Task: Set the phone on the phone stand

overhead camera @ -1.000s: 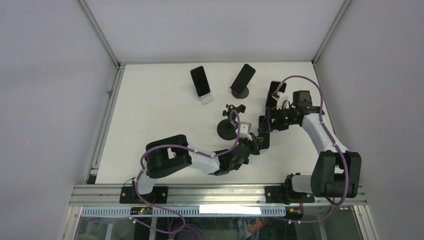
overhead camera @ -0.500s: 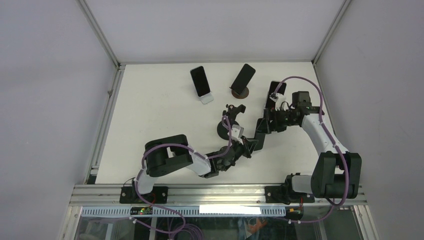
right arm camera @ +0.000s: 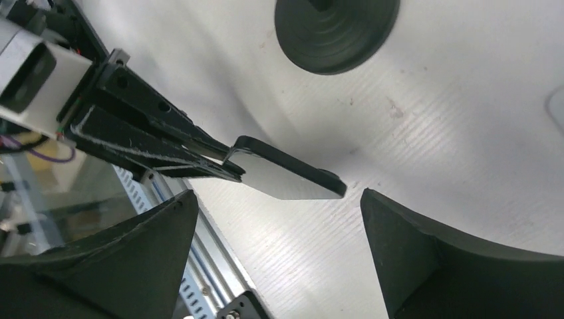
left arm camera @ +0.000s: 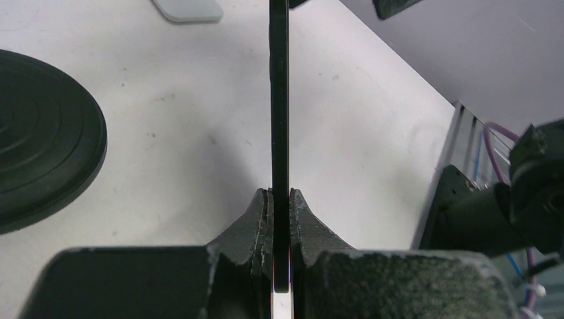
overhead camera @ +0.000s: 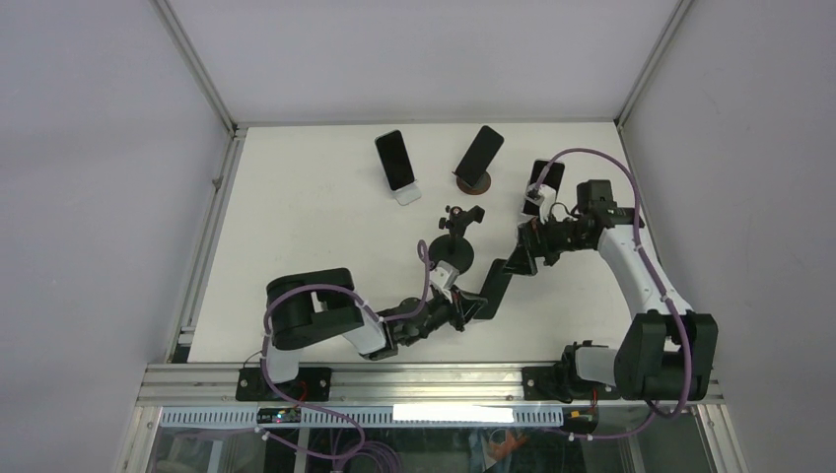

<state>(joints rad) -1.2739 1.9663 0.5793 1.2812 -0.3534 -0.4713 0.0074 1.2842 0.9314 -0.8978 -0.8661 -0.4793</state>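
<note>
The left hand (left arm camera: 280, 207) is clamped on one end of the slim black slab phone (left arm camera: 279, 100). It holds the phone edge-on off the white surface (left arm camera: 199, 133), just right of the black round-based phone stand (overhead camera: 452, 254) and not touching it. The right hand (overhead camera: 517, 260) has its two fingers spread wide apart and grips nothing, with the phone's free end just in front of them. Near the far edge, a dark phone on a white stand (overhead camera: 397, 163), another on a brown stand (overhead camera: 480, 158) and a third propped phone (overhead camera: 542, 180) stand well apart from the held one.
</note>
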